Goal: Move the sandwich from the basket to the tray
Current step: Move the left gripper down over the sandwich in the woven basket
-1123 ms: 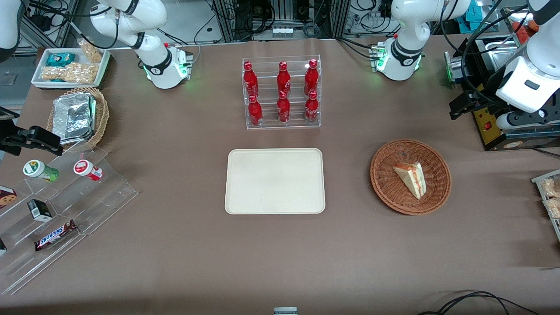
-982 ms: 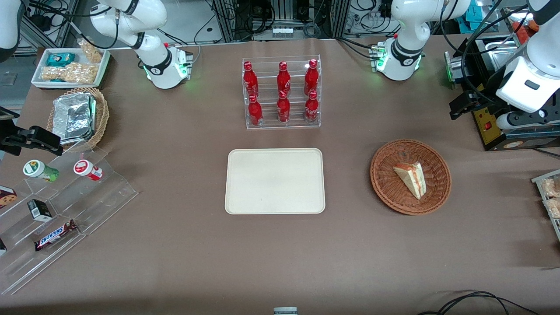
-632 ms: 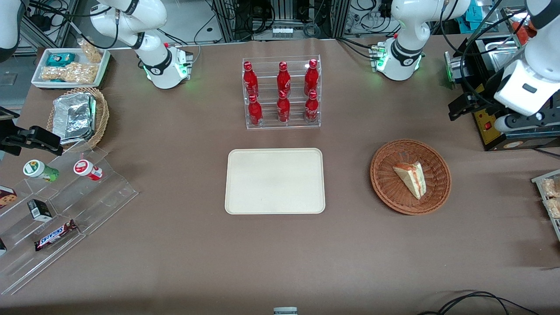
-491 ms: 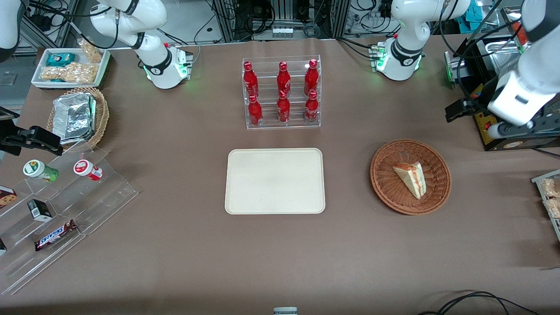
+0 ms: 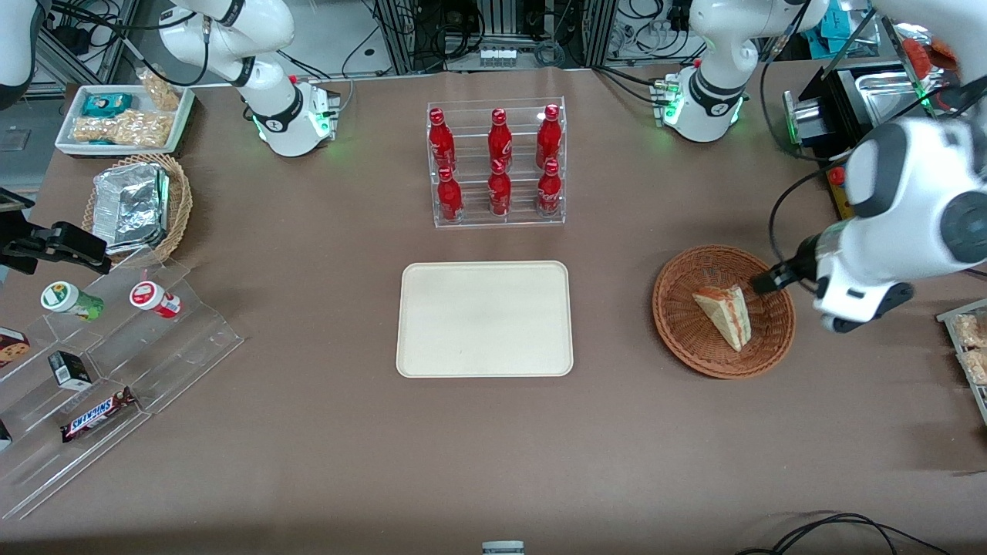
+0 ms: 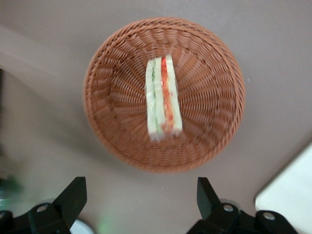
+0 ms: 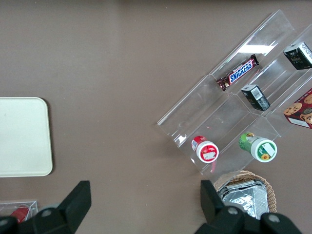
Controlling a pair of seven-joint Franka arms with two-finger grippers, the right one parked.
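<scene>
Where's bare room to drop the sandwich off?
The tray is bare all over. Brown table lies open between it and the basket holding the sandwich. Crowded: bottle rack. The open claw hangs above the basket.

The working arm now reaches out over the table from its earlier position above the equipment at its own end, and its wrist hangs at the rim of the basket (image 5: 723, 311) on the side toward the working arm's end. The gripper (image 6: 141, 202) now sits high above the table just beside the basket, fingers (image 6: 73, 195) spread wide apart and empty, with the sandwich (image 6: 163, 97) lined up between them in the left wrist view.
</scene>
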